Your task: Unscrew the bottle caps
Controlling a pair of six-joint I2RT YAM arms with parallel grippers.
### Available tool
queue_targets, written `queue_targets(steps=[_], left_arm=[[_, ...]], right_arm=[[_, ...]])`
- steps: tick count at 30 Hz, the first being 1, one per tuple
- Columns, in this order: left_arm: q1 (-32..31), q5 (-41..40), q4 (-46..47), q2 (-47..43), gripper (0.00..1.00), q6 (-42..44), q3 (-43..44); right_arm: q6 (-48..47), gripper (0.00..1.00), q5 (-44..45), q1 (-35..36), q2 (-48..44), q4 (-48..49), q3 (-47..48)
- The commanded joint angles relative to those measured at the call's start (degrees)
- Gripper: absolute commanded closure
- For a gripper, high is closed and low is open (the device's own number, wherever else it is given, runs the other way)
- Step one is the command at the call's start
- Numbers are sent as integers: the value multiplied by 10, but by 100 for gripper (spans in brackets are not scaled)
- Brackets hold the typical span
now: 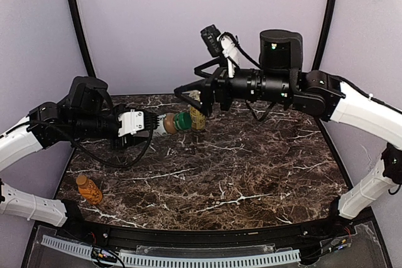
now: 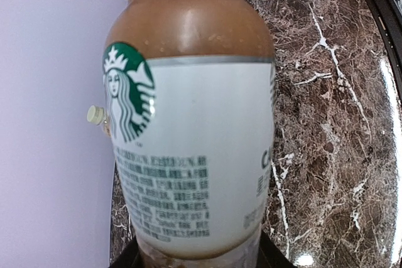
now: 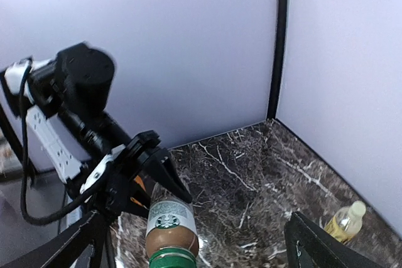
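The left gripper [image 1: 156,123] is clamped narrowly around the base of the white-labelled bottle [image 2: 195,155] and holds it clear of the table [image 1: 251,174], lying roughly level. Its brown contents fill the shoulder, and its green cap [image 1: 183,121] points away from the fingers toward the other arm. That cap looks seated on the neck, though the pictures cannot show whether it has been loosened. Just past the cap, the right gripper [image 1: 191,92] stands spread wide and grips nothing, with its fingers either side of the bottle's line and the cap near but apart from them. Just beyond the held bottle's cap end, under the right gripper, the yellow-labelled bottle [image 1: 197,116] stands upright on the marble with its pale cap [image 3: 358,208] on. Well apart from both grippers, back toward the left arm's base, the orange bottle [image 1: 89,189] rests on the table. It is too small to tell whether its cap is on. As I judge it, no cap is visibly off, so the job is at an early stage: the green cap is the one in hand and the other two bottles remain.
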Motion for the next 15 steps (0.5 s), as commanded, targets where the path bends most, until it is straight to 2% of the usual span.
queue_targets(steps=[1, 8, 15], left_arm=[[-3, -16, 24, -13, 82, -1, -8], [-3, -16, 32, -17, 81, 1, -16], [-3, -33, 34, -18, 81, 3, -18]], right_arm=[[296, 1, -17, -53, -17, -19, -28], [341, 1, -83, -52, 4, -18, -51], [347, 2, -70, -37, 14, -9, -60]])
